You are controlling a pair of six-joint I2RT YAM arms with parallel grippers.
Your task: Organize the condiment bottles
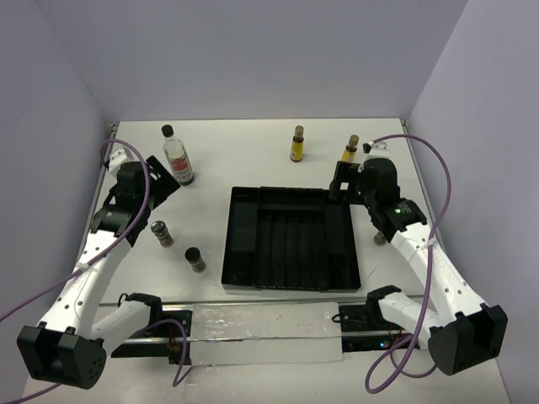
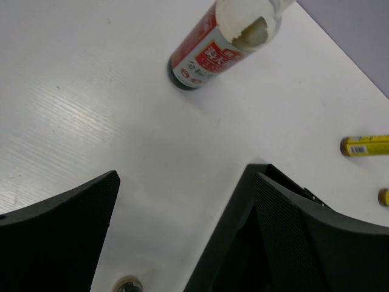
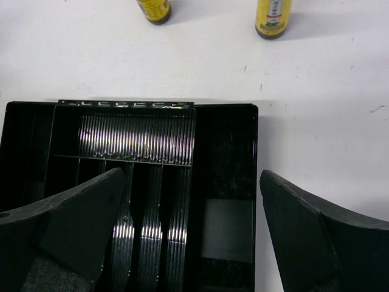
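Observation:
The tall clear bottle (image 1: 178, 156) with a black cap and red-white label stands at the back left; it also shows in the left wrist view (image 2: 209, 52). Two slim yellow bottles (image 1: 297, 145) (image 1: 350, 149) stand at the back, beyond the black ridged tray (image 1: 290, 238). Two dark jars (image 1: 162, 234) (image 1: 195, 259) stand left of the tray. A third jar (image 1: 378, 240) is partly hidden by the right arm. My left gripper (image 1: 166, 178) (image 2: 182, 243) is open and empty, just short of the tall bottle. My right gripper (image 1: 344, 187) (image 3: 191, 243) is open and empty over the tray's far right corner.
The tray (image 3: 225, 152) has long ridged slots and a cross compartment. The yellow bottles (image 3: 154, 9) (image 3: 273, 18) show at the top of the right wrist view, and at the right edge of the left wrist view (image 2: 364, 146). Walls enclose the table's back and sides.

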